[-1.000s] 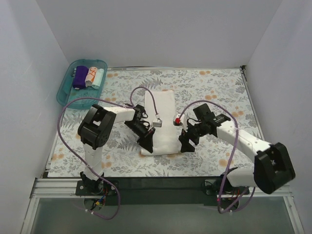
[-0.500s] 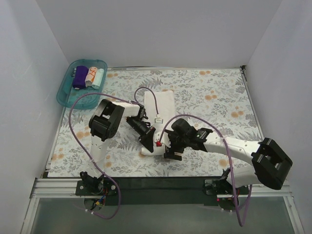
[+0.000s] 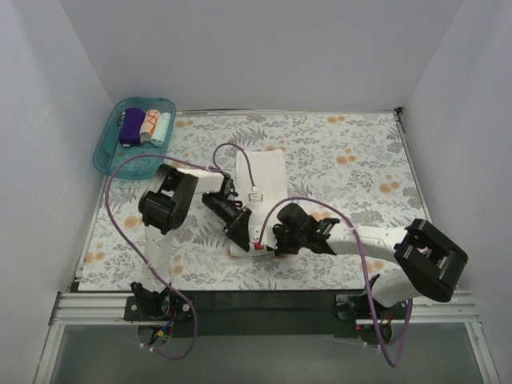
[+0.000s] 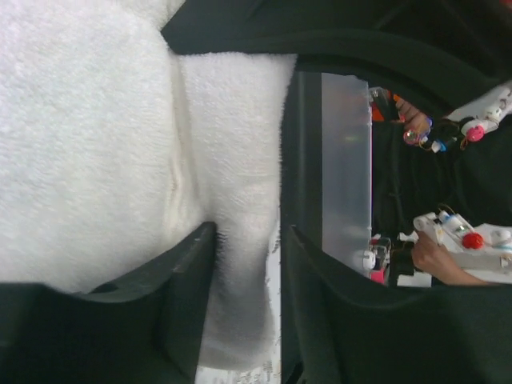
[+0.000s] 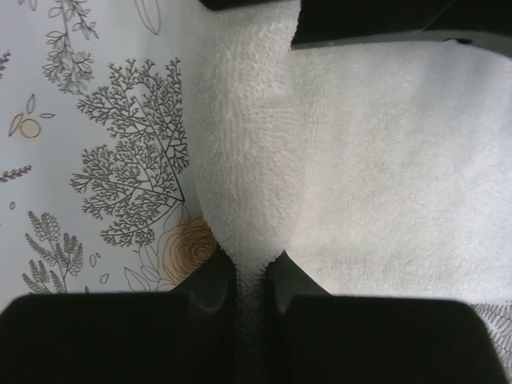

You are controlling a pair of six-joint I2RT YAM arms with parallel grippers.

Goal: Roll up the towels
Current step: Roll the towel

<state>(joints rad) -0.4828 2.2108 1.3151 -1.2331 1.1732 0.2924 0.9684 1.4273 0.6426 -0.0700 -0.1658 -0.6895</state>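
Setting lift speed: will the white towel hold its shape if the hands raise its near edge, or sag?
Probably floppy: the white towel bunches into a soft ridge where the right hand pinches it. It likely sags between grips, since it folds in the left hand too. Its terry pile seems grippy, not slippery.

White arms (image 3: 382, 238) with black joints trail looping purple cables (image 3: 308, 199).

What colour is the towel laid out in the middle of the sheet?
Plain white towel, no pattern; the right wrist view shows it best.
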